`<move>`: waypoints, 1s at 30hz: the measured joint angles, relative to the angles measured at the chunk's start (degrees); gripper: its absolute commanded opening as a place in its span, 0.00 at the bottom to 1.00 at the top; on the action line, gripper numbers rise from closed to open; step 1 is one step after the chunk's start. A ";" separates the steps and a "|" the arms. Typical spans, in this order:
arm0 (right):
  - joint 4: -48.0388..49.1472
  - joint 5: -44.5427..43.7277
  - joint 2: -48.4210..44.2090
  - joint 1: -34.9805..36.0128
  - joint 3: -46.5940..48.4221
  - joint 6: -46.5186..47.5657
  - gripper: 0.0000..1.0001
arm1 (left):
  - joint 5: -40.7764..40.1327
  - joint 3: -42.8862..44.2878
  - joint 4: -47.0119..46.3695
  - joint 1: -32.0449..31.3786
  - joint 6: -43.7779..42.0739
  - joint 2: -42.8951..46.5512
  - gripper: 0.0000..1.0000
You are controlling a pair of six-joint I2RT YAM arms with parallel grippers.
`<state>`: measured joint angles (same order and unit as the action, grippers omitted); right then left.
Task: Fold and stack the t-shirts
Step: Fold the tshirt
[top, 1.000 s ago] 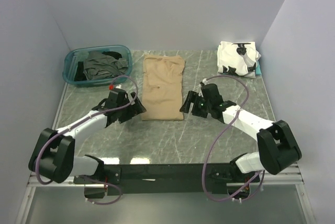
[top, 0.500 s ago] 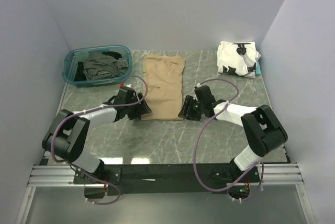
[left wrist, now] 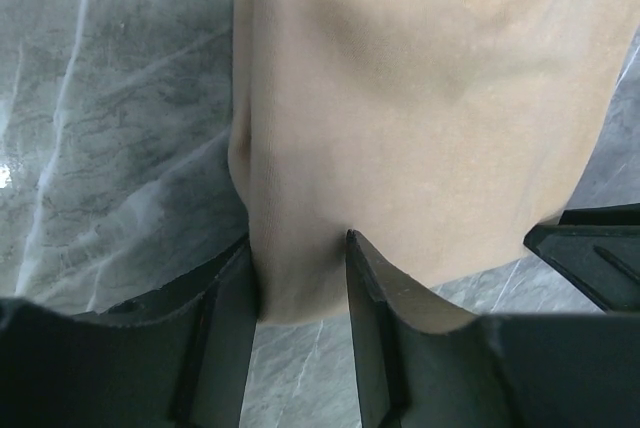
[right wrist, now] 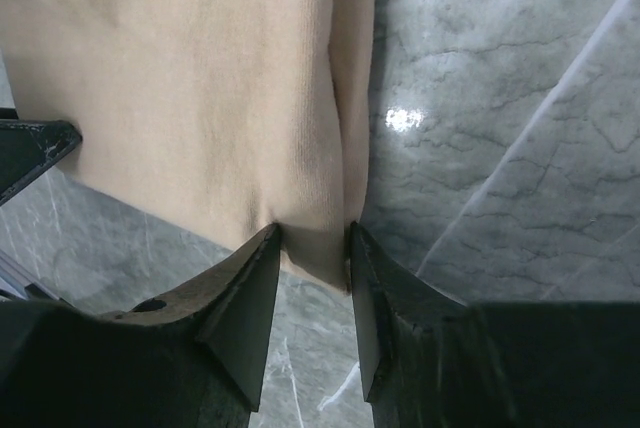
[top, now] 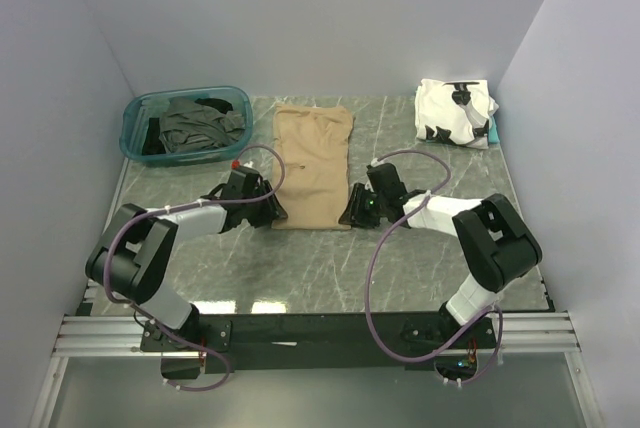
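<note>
While it lies flat, plain beige cloth t-shirt [top: 311,166]: near corners not yet pinched.
Left gripper [left wrist: 299,244]: jaws closing on left corner.
Right gripper [right wrist: 313,231]: jaws closing on right corner.

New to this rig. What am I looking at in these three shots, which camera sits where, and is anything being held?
It's a two-armed robot bolted to the near edge of a marble table. The wide picture comes from a fixed camera above and behind the arms, so the left arm shows on the left and the right arm on the right. The other two pictures come from a small camera on each wrist, looking out between that arm's own jaws.

On the table, a tan t-shirt lies flat in the middle. A teal bin at the far left has dark shirts in it. A folded white shirt with black patches sits at the far right.

Each arm's jaws are closing on one near corner of the tan t-shirt, but not yet holding it.
</note>
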<state>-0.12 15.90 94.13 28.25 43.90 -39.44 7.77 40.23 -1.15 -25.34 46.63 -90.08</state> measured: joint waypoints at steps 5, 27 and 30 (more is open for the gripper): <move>1.14 -0.46 -0.26 0.74 -0.85 -0.04 0.37 | -0.09 -1.46 -0.48 -0.02 0.63 1.25 0.45; 3.72 -1.29 -2.64 2.54 -4.63 -1.27 0.31 | -1.14 -7.52 0.63 -1.07 1.77 7.65 0.39; 3.93 -1.33 -3.52 2.89 -5.86 -1.46 0.25 | -1.14 -8.50 1.07 -1.29 2.25 8.52 0.26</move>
<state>3.81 14.57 90.61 31.14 38.04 -40.91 6.63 31.73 -0.08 -26.63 48.88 -81.56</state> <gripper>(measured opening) 0.298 0.321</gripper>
